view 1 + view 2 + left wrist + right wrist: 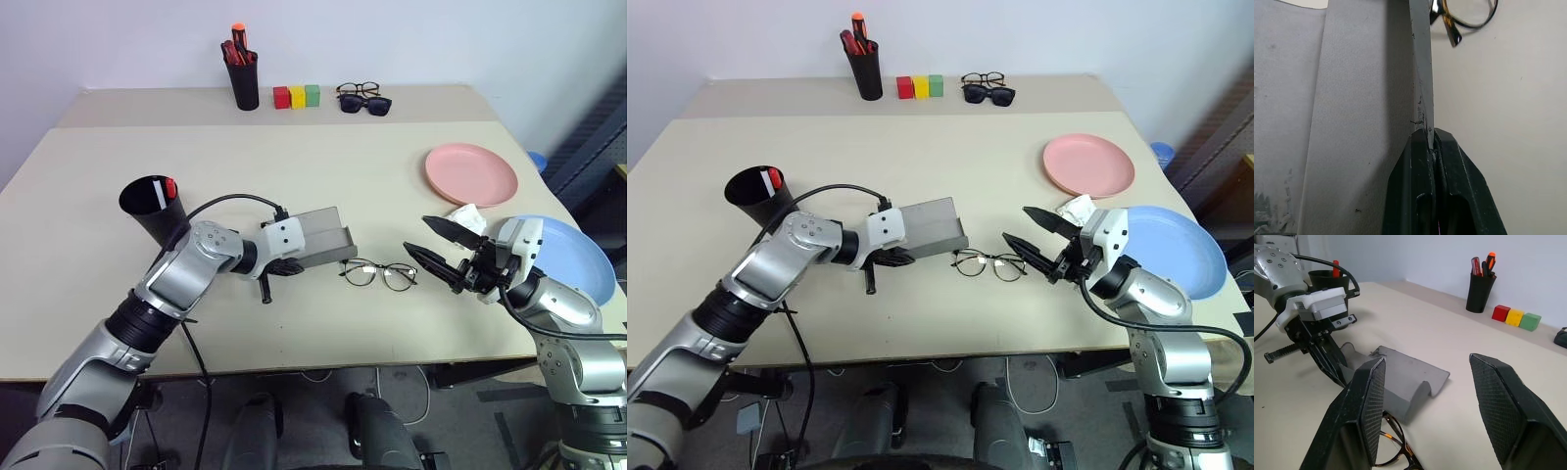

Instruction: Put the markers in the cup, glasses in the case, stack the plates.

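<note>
We see our left arm reaching in from about seven o'clock, bent at the elbow, the forearm running toward three o'clock and angled down at the table. The left gripper has its two black fingers pressed tight together, pinching the thin grey edge of the case. Our right arm comes in from about five o'clock, wrist turned inward so the right gripper points toward nine o'clock, roughly level and clear of the table. Its fingers stand spread apart with nothing between them.
</note>
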`<state>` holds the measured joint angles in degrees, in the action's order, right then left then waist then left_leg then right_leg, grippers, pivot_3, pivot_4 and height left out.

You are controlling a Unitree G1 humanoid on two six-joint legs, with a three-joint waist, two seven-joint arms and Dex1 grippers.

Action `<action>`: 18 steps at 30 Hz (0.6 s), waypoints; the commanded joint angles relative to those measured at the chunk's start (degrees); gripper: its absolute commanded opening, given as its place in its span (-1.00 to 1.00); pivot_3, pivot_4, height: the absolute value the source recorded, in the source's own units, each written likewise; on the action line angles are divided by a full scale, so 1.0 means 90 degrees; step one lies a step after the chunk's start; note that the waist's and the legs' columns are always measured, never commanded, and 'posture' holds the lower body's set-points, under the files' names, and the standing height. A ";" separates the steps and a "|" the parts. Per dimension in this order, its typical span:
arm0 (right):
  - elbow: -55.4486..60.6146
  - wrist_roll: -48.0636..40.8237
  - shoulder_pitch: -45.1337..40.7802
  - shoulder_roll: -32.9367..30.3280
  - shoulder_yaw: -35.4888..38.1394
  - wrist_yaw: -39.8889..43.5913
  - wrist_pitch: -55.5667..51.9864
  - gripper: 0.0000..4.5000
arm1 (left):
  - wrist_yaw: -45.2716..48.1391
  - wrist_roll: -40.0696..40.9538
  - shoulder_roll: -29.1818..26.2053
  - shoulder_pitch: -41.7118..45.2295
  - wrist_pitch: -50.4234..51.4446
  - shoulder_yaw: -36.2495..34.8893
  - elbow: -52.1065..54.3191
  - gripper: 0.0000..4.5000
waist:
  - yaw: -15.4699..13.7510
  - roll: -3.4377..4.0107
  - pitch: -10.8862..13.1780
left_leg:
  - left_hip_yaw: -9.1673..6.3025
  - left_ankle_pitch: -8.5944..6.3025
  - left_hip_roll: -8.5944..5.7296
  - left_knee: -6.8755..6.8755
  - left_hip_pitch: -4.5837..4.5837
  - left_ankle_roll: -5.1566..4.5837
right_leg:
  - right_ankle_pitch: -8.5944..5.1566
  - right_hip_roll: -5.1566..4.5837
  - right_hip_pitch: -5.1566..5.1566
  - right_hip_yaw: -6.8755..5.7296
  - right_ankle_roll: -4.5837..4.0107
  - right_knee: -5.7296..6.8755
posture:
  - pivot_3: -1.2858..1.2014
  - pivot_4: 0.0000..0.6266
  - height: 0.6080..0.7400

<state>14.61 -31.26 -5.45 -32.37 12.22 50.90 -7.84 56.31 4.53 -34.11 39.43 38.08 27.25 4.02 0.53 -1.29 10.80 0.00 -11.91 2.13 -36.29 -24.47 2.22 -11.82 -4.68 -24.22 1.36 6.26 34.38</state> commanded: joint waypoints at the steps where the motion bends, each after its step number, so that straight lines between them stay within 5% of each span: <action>1: 0.0245 -0.0098 0.0012 -0.0071 0.0145 0.0003 0.0053 0.23 | 0.0030 -0.0145 0.0261 0.0168 -0.0169 0.0169 0.0086 -0.99 | 0.0003 0.0000 0.0000 | 0.0001 0.0000 0.0000 0.0000 0.0000 0.0000 | 0.0000 0.0000 0.0000 0.0000 0.0000 0.0000 | 0.03 -0.52 1.00; 18: 0.0238 -0.0079 0.0221 -0.0098 0.0236 0.0029 0.0190 0.23 | -0.0368 -0.0851 0.1673 0.0961 -0.0133 0.0533 -0.1110 -0.99 | 0.0012 0.0001 0.0000 | -0.0005 0.0000 -0.0002 -0.0004 0.0001 -0.0001 | 0.0000 0.0002 0.0000 0.0001 0.0001 0.0006 | 0.03 -0.52 1.00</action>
<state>14.60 -31.29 -3.38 -32.65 12.58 51.18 -7.14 53.48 -2.44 -19.53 46.72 37.45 32.65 -6.53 0.64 -1.28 10.80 -0.04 -11.91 2.11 -36.33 -24.46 2.21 -11.82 -4.66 -24.22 1.36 6.27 34.43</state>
